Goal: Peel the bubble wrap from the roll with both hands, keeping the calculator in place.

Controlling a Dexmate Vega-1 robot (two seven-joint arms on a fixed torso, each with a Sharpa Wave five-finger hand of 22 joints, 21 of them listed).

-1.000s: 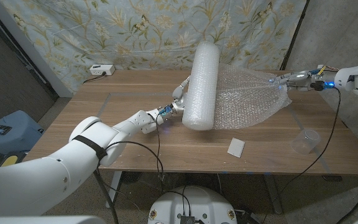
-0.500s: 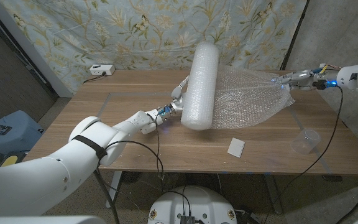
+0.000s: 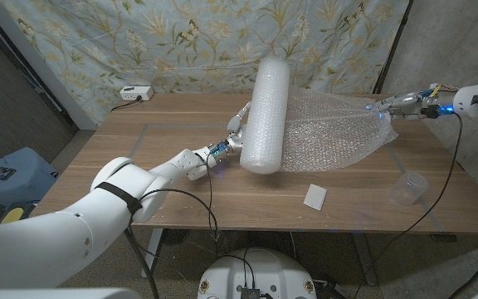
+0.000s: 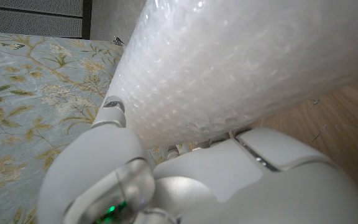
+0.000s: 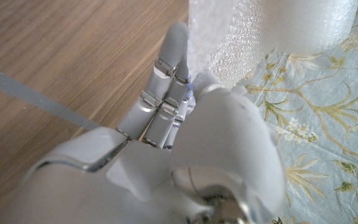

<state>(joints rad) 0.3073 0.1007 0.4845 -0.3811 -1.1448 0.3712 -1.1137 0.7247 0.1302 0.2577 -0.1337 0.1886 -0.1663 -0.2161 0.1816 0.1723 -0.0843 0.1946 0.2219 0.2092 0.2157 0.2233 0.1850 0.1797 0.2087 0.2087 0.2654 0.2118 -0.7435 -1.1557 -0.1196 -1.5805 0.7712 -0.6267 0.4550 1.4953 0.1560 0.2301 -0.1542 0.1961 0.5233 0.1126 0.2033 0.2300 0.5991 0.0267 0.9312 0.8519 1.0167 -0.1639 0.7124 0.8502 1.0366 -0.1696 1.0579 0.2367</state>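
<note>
Robot hand on the left (image 3: 237, 133) is pushed up against the side of the big bubble wrap roll (image 3: 265, 115), bracing it. Its fingers reach up along the roll, but I cannot tell if they are spread or curled round it. The right robot hand (image 3: 386, 105) is far over by the right edge of the desk (image 3: 148, 158). It pinches the loose end of the bubble wrap sheet (image 3: 334, 131) between its closed fingers, as the right wrist view shows.

A wide piece of wrap is already pulled off. It fans out from the roll to the right robot hand and is stretched above the desk. So I think the peeling is well started, but the sheet is not yet free of the roll, which is still fat.

A small flat white thing (image 3: 314, 196) lies near the front edge, apart from the wrap. It may be the calculator, but it is too small to tell. A clear plastic cup (image 3: 407, 188) stands to its right.
</note>
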